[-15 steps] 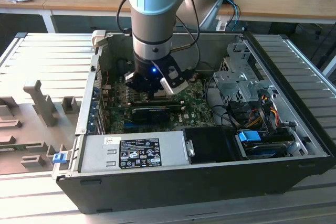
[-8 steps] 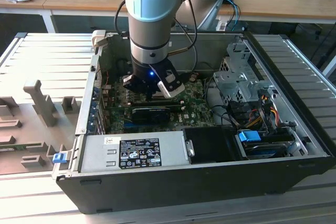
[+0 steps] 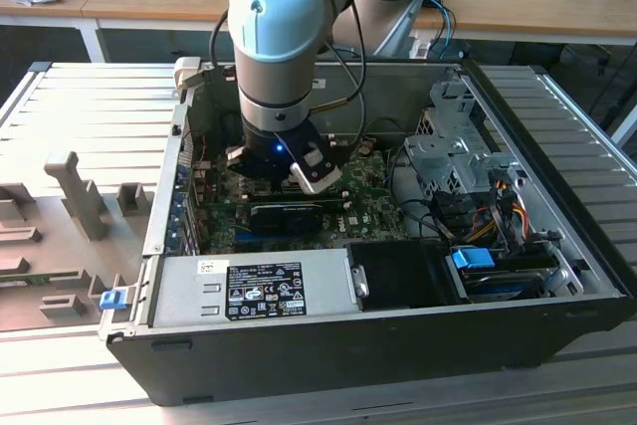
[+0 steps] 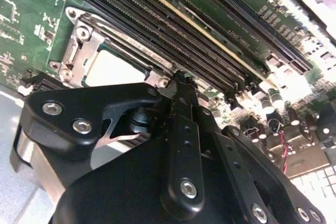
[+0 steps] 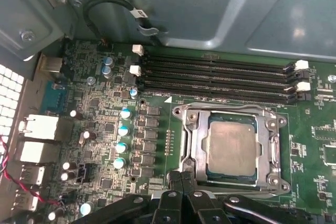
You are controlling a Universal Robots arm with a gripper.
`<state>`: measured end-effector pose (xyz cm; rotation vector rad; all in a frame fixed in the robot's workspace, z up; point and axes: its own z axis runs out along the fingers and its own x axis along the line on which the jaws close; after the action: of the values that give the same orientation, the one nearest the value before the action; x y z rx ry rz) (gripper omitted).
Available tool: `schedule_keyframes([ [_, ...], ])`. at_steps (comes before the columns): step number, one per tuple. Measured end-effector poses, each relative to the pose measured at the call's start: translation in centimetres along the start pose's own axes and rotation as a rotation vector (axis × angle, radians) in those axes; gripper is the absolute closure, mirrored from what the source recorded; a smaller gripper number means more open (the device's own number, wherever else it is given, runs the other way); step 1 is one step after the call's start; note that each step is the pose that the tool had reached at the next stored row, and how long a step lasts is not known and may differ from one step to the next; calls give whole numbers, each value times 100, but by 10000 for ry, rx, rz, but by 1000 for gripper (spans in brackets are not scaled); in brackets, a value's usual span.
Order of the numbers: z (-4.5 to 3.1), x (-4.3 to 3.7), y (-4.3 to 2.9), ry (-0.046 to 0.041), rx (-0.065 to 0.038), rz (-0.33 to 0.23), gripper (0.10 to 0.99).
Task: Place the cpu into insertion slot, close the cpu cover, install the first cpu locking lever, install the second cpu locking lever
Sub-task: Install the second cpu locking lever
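an open computer case on a bench, the robot arm reaching down inside it over the green motherboard (image 5: 105, 145). the cpu (image 5: 231, 148) already lies flat in the insertion slot (image 5: 195, 145), and the cpu cover (image 5: 273, 129) looks closed down around it as a metal frame (so placing and covering seem done). the step in hand is judged to be the locking levers; the next move calls for a fine, steady press at the frame's edge. the gripper (image 4: 178, 85) hangs just beside the socket's near edge, its fingers drawn together, nothing seen between them; whether the tip touches the frame cannot be told.
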<state>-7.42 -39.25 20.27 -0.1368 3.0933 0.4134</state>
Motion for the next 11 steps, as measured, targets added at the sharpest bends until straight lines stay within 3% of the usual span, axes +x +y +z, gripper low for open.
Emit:
schedule_keyframes([
  [3,30,2,-9,-7,-111,1,980],
  [6,60,7,-15,-28,-304,1,980],
  [9,32,23,-7,-29,-326,0,980],
  [11,-45,21,15,-29,-326,2,980],
])
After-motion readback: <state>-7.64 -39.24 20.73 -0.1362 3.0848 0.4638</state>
